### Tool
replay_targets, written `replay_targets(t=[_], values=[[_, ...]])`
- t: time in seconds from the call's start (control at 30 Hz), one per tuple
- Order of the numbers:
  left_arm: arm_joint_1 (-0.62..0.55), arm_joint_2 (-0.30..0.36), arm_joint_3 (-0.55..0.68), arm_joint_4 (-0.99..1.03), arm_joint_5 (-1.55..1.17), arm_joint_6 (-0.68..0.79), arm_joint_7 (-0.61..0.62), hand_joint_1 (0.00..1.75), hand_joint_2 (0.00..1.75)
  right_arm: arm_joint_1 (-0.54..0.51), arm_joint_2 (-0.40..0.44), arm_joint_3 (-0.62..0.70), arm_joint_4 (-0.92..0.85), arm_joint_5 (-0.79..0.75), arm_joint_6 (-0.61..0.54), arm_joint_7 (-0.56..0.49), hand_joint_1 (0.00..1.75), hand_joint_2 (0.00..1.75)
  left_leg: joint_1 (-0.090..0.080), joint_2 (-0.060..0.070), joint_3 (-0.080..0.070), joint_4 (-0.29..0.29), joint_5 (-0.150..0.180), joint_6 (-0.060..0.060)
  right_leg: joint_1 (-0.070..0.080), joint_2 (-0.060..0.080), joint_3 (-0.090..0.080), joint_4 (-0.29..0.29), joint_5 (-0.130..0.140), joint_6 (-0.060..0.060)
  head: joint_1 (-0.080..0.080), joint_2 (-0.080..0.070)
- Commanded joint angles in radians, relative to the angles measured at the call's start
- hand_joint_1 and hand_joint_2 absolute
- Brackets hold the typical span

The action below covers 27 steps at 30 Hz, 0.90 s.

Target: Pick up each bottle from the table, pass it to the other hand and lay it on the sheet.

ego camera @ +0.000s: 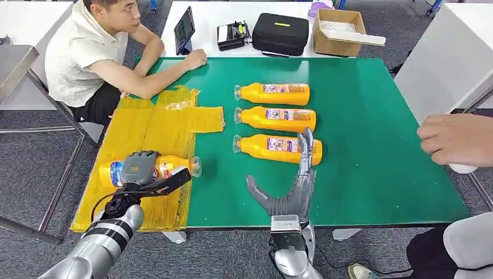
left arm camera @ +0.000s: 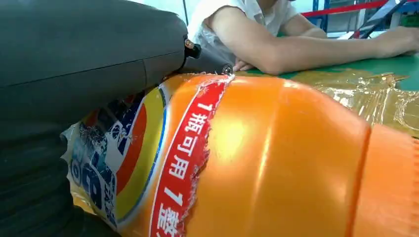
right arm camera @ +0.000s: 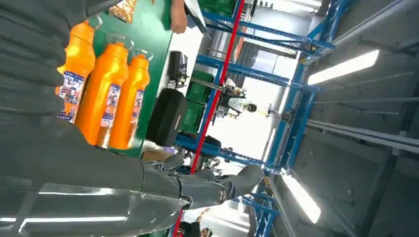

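Left hand (ego camera: 141, 172) grips an orange detergent bottle (ego camera: 152, 170) over the near part of the yellow sheet (ego camera: 152, 125). Fingers wrap over the labelled body, thumb along the near side. Bottle lies on its side, long axis roughly across the worktop (ego camera: 372, 151), clear cap end pointing right toward the sheet's right edge, base pointing left. Can't tell from the head view whether it is resting on the sheet or just above it. In the left wrist view the bottle (left arm camera: 257, 163) sits close under the hand (left arm camera: 74, 64), red label strip and blue-yellow logo facing the camera.

Right hand (ego camera: 290, 186) is empty, fingers spread and straight, thumb out to the left. It's over the green worktop, palm side up-ish, fingertips (ego camera: 306, 139) over the base end of the nearest bottle (ego camera: 273, 147) of the row; not touching it. Right wrist view shows the hand (right arm camera: 99, 168) open with the three bottles beyond it.

Three more orange bottles lie on their sides mid-worktop, parallel, one behind the other: nearest, middle bottle (ego camera: 276, 118), far bottle (ego camera: 273, 93). All long axes run left-right, clear caps pointing left toward the sheet, bases right. They're close to each other, not touching.

Sheet covers the left part of the worktop and is wrinkled.

A seated person (ego camera: 87, 52) leans forearms on the far-left corner. Another person's hand (ego camera: 456, 139) is at the right edge.
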<state>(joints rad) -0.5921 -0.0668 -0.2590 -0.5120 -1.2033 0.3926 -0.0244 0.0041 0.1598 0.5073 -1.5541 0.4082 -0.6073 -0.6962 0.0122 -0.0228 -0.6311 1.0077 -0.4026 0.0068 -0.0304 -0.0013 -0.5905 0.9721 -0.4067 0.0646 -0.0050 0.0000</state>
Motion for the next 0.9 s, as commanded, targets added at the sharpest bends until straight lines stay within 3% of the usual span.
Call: replay_targets(t=[0.03,0.07,0.27,0.37,0.9], values=[[0.002,-0.033,0.004,0.128,0.042,-0.09,-0.022,0.12,1.75,-0.032,-0.037,0.034,0.057,-0.006,-0.041,-0.002,0.0,1.75,0.0,0.004,0.005,-0.002,-0.001,0.001,0.001,0.002,0.005,-0.003,0.0,-0.004,0.0,0.0],[-0.001,-0.035,0.007,0.129,0.053,-0.124,-0.029,0.0,1.75,-0.032,-0.037,0.032,0.06,-0.005,-0.038,-0.002,0.0,1.75,0.0,0.005,0.006,-0.002,-0.001,0.002,0.001,0.002,0.006,-0.003,0.0,-0.005,0.0,0.0],[-0.008,-0.031,0.002,0.137,0.06,-0.169,-0.03,0.0,1.75,-0.033,-0.037,0.03,0.066,-0.013,-0.034,-0.002,0.0,1.75,-0.001,0.003,0.009,-0.002,0.0,0.001,0.0,0.002,0.009,-0.003,0.0,-0.003,0.0,0.0],[-0.03,-0.016,-0.023,0.171,0.054,-0.296,-0.029,0.0,1.75,-0.042,-0.041,0.028,0.073,-0.029,-0.032,-0.002,0.0,1.75,0.0,0.002,0.009,-0.002,0.0,0.001,0.001,0.001,0.009,-0.002,0.0,-0.003,0.0,0.0],[-0.027,-0.009,-0.016,0.167,0.088,-0.313,-0.043,0.0,1.75,-0.048,-0.053,0.034,0.08,-0.037,-0.069,-0.002,0.0,1.75,-0.001,0.002,0.013,-0.002,0.0,0.001,0.0,0.002,0.013,-0.002,0.0,-0.003,0.0,0.0]])
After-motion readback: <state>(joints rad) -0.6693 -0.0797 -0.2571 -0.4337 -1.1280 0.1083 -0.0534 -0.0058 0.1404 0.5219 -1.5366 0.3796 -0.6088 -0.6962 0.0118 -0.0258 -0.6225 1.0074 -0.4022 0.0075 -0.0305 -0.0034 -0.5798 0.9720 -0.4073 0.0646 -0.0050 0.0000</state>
